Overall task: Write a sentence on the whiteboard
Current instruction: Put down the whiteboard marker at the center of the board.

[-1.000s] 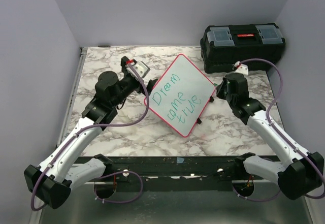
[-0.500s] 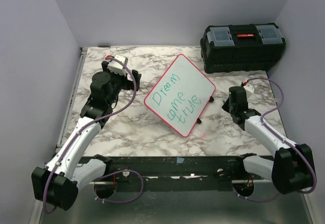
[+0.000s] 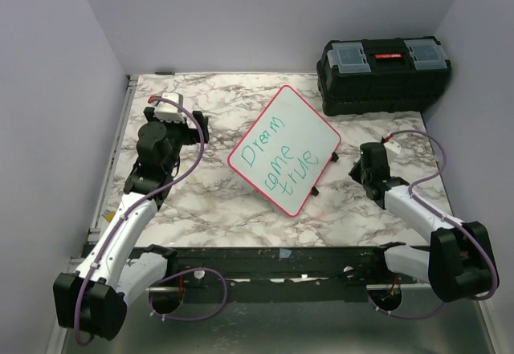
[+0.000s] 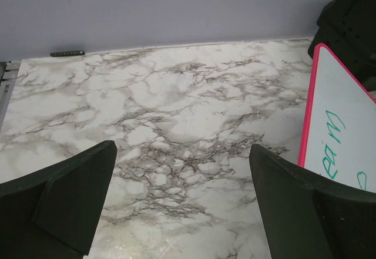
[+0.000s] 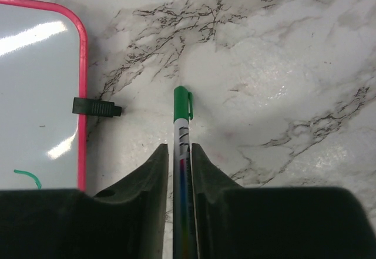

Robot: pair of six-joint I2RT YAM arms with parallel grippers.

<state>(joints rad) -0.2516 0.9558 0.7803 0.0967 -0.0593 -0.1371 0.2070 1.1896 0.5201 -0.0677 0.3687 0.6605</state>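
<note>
**Green writing on the board, marker being let go by the right claw**

From the overhead camera, the whiteboard (image 3: 286,148) is propped at a tilt on the marble table (image 3: 217,201), roughly in the middle and turned like a diamond. The sentence (image 3: 274,156) on it reads "Dream come true" in green. A black toolbox (image 3: 384,65) sits at the far right corner, very close to the board. The left claw (image 3: 197,126) is off to the board's left, not touching it. The right claw (image 3: 354,170) is low, just beside the board's right edge. From up here I can't tell how either claw is set.

The left wrist camera shows the left claw (image 4: 182,148) with its fingers wide apart and only bare marble between them. The board's pink rim (image 4: 308,103) and a bit of green lettering (image 4: 332,147) peek in at the right.

On the right wrist camera, the right claw (image 5: 180,148) is opening around a green marker (image 5: 182,118), whose capped end sticks out over the table. The board's corner (image 5: 38,94) and one black clip (image 5: 97,107) sit just to the left, apart from the marker.
</note>
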